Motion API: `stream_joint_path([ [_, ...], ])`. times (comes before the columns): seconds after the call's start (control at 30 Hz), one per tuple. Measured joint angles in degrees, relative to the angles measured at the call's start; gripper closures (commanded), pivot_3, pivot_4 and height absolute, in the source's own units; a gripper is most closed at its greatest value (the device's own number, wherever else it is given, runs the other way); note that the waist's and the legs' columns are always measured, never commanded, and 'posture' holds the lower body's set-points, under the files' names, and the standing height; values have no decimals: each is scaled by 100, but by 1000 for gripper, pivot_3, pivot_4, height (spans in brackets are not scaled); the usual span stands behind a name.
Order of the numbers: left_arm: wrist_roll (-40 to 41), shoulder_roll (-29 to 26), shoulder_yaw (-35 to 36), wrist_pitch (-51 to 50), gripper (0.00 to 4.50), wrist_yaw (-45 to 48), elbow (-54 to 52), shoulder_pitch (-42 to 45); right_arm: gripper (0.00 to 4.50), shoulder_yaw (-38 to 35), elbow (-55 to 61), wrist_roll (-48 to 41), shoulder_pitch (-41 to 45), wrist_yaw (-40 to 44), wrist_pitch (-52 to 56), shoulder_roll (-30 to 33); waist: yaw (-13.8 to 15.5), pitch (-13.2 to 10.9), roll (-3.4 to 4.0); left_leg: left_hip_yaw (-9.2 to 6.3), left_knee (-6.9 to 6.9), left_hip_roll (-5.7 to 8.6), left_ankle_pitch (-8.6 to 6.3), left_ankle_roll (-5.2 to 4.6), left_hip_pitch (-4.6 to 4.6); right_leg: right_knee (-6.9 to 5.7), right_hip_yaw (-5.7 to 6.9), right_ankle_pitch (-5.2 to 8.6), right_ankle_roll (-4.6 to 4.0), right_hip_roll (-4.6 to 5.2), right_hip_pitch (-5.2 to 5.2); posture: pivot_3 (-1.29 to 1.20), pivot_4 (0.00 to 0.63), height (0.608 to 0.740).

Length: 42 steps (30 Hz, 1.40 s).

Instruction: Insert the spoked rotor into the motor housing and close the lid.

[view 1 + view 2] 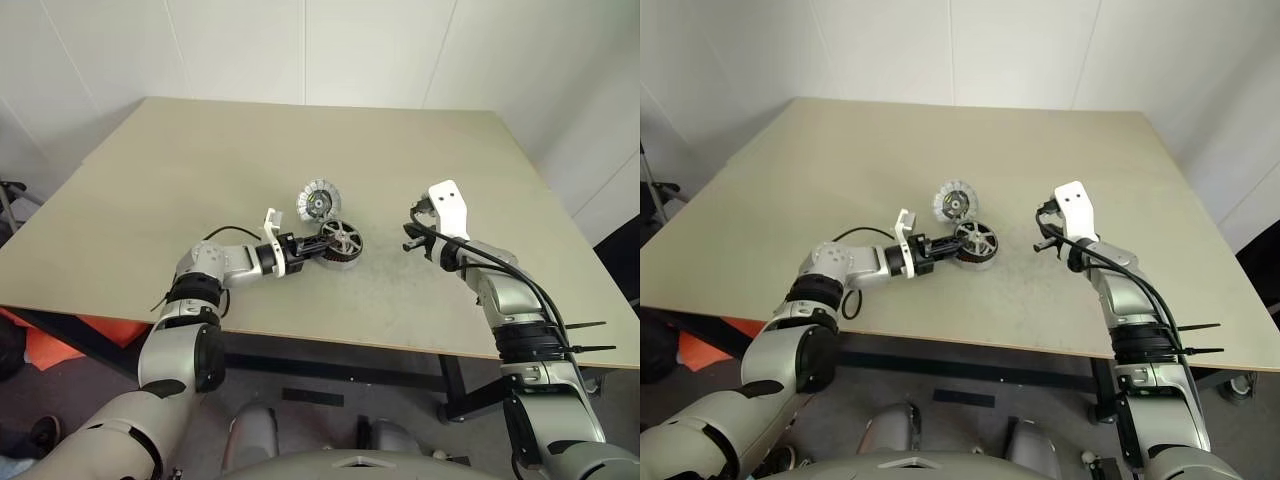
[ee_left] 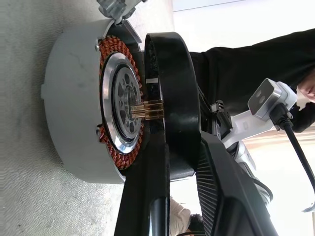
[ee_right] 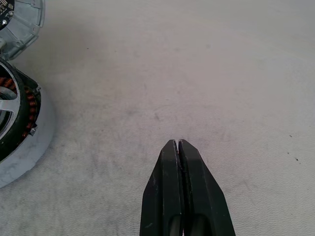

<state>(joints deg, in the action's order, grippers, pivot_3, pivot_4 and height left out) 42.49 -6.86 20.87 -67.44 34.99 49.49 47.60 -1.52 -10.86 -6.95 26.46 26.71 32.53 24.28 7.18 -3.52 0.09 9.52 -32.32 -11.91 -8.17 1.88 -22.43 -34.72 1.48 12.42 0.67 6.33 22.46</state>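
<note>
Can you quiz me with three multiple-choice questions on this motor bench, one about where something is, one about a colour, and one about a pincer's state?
1. Where does the lid lie?
A. on the table just beyond the motor housing
B. in the right pincer
C. on the floor

2. What colour are the windings in the motor housing?
A. blue
B. copper
C. green

3. How is the right pincer?
A. shut on the lid
B. wide open
C. shut and empty

Answers:
1 A, the eye views show it on the table behind the housing.
2 B, the left wrist view shows a copper ring.
3 C, the right wrist view shows its fingers pressed together over bare table.
</note>
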Motion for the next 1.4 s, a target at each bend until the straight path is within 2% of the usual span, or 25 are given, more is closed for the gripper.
stream_joint_path([
  [0.1,-32,20,0,55,4100,-60,29,41,4500,0,31,-1,0,0,0,0,0,0,0,0,0,0,-1,-1,7,0,0,0,0,0,-6,0,0,740],
  [0.23,-136,38,0,233,2788,-32,209,52,4500,-5,47,-1,-1,-4,-1,1,-2,0,0,0,2,-1,-2,-2,18,1,-1,0,0,0,-15,0,0,740],
  [0.37,-156,5,13,346,2788,66,405,106,4500,-5,67,-4,3,0,-2,-1,-1,1,1,0,3,1,-2,-2,48,2,-2,1,1,1,-39,0,0,740],
  [0.73,-378,-452,-79,383,2788,591,515,81,4500,-5,101,-13,44,40,-1,0,-8,0,1,1,12,0,-2,-3,41,6,-2,1,0,-1,-29,0,0,740],
  [1.07,-372,-491,-132,236,2788,670,-270,-393,4500,-5,496,-216,140,187,72,-12,-8,-1,3,1,13,-1,-2,-3,39,7,-2,1,0,0,-26,0,0,740],
  [1.2,-605,-491,-372,740,2788,649,-823,-605,4500,74,1024,-391,165,265,286,-250,-19,-1,3,2,17,-8,-2,-2,40,8,-2,1,0,-5,-24,0,0,740],
  [1.4,-1222,-537,-755,1858,2788,444,-1201,-770,4500,640,1220,-440,194,317,436,-742,-14,-1,3,2,19,-7,-2,0,31,9,-3,2,1,-5,-16,0,0,740],
])
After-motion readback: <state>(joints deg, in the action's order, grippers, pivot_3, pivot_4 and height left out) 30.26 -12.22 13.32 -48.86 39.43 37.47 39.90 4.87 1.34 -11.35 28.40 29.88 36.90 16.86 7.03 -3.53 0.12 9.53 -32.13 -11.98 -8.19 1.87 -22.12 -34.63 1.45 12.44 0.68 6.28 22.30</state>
